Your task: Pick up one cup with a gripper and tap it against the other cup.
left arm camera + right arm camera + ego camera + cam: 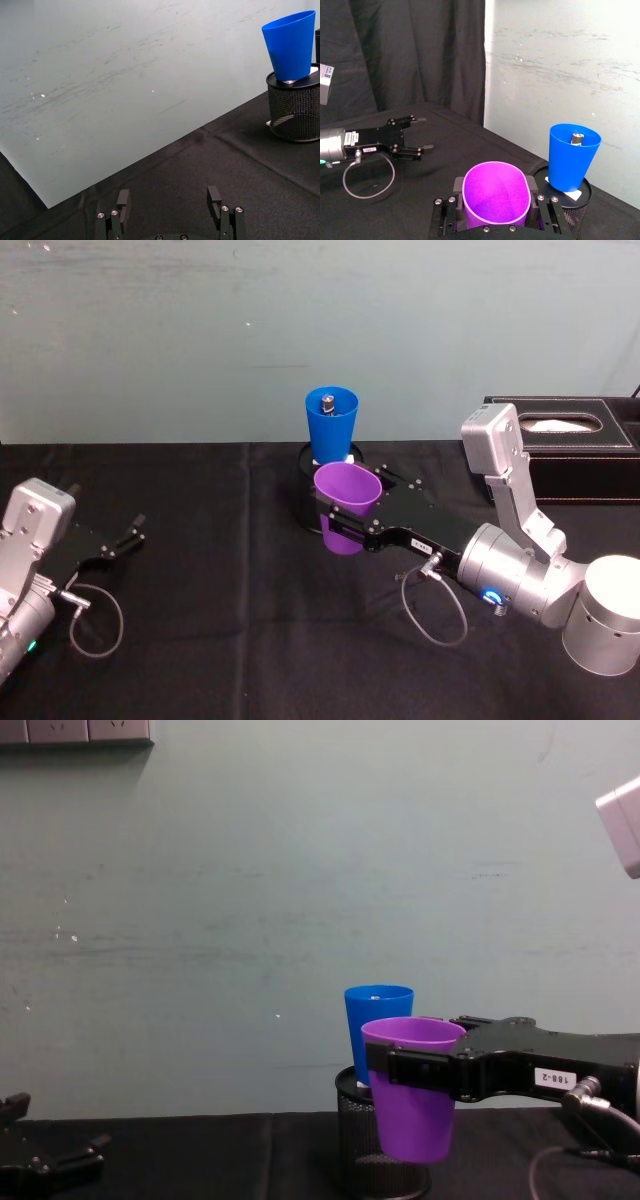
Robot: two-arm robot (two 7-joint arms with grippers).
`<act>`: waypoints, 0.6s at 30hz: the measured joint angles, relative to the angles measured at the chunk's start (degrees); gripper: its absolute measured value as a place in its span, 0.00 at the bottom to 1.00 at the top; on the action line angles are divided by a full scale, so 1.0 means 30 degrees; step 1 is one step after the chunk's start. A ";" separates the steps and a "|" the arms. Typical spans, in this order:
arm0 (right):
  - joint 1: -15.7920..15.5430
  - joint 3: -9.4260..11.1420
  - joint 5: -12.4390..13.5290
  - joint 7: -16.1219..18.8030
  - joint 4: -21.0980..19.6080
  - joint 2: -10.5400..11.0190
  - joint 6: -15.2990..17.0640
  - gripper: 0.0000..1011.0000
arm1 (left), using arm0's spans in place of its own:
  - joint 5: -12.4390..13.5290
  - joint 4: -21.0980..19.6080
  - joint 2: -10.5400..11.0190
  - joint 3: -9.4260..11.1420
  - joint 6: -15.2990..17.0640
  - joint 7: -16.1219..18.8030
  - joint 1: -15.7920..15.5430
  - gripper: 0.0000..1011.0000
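Head view, nearest first: at the left edge the left gripper (pixel 130 536) sits low over the black table (pixel 220 600), its fingers spread with nothing between them; the left wrist view shows the same gap. Farther in, the right gripper (pixel 345 527) reaches from the right toward the middle of the table, its flat black jaws clamped on either side of the purple plastic tumbler (pixel 346 500); the tumbler is upright, rim up, and in the chest view its base hangs clear of the table. Just behind it stands a black mesh holder (pixel 350 1125) with the blue plastic tumbler (pixel 331 427) standing upright on its flat top; a small dark object (pixel 326 400) stands inside the blue one. The right wrist view shows a narrow gap between the two tumblers, so they are close but apart. At the far right, by the wall, lies a black tissue box (pixel 575 445).
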 joint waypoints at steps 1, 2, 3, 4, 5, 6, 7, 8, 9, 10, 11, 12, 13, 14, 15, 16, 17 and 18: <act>0.0001 0.0001 0.0001 -0.0002 0.0000 0.0000 -0.0001 0.71 | 0.0000 0.0000 0.0000 -0.0001 -0.0001 0.0000 0.0002 0.99; 0.0000 0.0000 0.0001 -0.0002 0.0000 0.0000 0.0000 0.71 | 0.0001 0.0000 0.0000 -0.0001 0.0000 0.0000 0.0001 0.99; 0.0001 0.0001 0.0001 -0.0001 0.0000 -0.0001 0.0000 0.71 | 0.0001 0.0000 0.0000 0.0000 0.0000 0.0000 0.0000 0.99; 0.0000 0.0001 0.0001 -0.0001 0.0000 0.0000 -0.0001 0.71 | 0.0001 0.0000 0.0000 0.0000 0.0000 0.0000 0.0001 0.99; 0.0000 0.0001 0.0001 -0.0001 0.0001 0.0001 0.0000 0.71 | 0.0000 -0.0001 0.0000 -0.0001 0.0000 0.0000 0.0001 0.99; 0.0001 0.0001 0.0001 -0.0001 0.0001 0.0000 -0.0001 0.71 | 0.0001 0.0000 0.0000 -0.0001 -0.0001 -0.0001 0.0001 0.99; 0.0000 0.0001 0.0001 -0.0001 0.0000 0.0000 0.0000 0.71 | 0.0001 0.0000 0.0000 0.0000 0.0000 0.0000 0.0001 0.99; 0.0000 0.0001 0.0001 -0.0001 0.0000 0.0000 0.0000 0.71 | 0.0000 0.0000 -0.0001 -0.0001 0.0000 0.0000 0.0001 0.99; 0.0001 0.0001 0.0001 -0.0001 -0.0001 0.0001 0.0000 0.71 | 0.0001 0.0000 0.0000 0.0000 0.0000 0.0000 0.0001 0.99; 0.0000 0.0001 0.0001 -0.0002 0.0000 0.0000 0.0000 0.71 | 0.0001 0.0000 0.0000 0.0000 0.0000 0.0000 0.0002 0.99; 0.0000 0.0001 0.0001 -0.0001 0.0001 0.0000 0.0000 0.71 | 0.0000 0.0000 0.0000 0.0000 0.0000 0.0000 0.0001 0.99; 0.0001 0.0001 0.0001 -0.0002 0.0000 0.0000 0.0000 0.71 | 0.0000 0.0000 0.0001 0.0000 0.0000 0.0000 0.0001 0.99; 0.0001 0.0001 0.0001 -0.0001 0.0001 0.0000 0.0000 0.71 | 0.0001 0.0000 0.0000 0.0000 0.0000 0.0000 0.0001 0.99; 0.0002 0.0001 0.0001 -0.0001 -0.0001 -0.0001 0.0000 0.71 | 0.0001 -0.0001 0.0001 0.0000 0.0000 0.0000 0.0001 0.99; 0.0001 0.0001 0.0001 -0.0001 0.0000 0.0000 0.0000 0.71 | 0.0001 0.0000 0.0000 -0.0001 -0.0001 0.0000 0.0000 0.99; 0.0000 0.0001 0.0002 -0.0002 0.0000 0.0000 0.0000 0.71 | 0.0001 0.0000 0.0000 0.0000 0.0000 0.0000 0.0001 0.99; 0.0000 0.0001 0.0001 -0.0001 0.0000 0.0000 0.0000 0.71 | 0.0000 0.0001 -0.0001 0.0000 -0.0001 0.0000 0.0001 0.99; 0.0000 0.0001 0.0001 -0.0001 0.0001 0.0000 0.0000 0.71 | 0.0001 0.0000 0.0000 0.0000 0.0000 0.0000 0.0001 0.99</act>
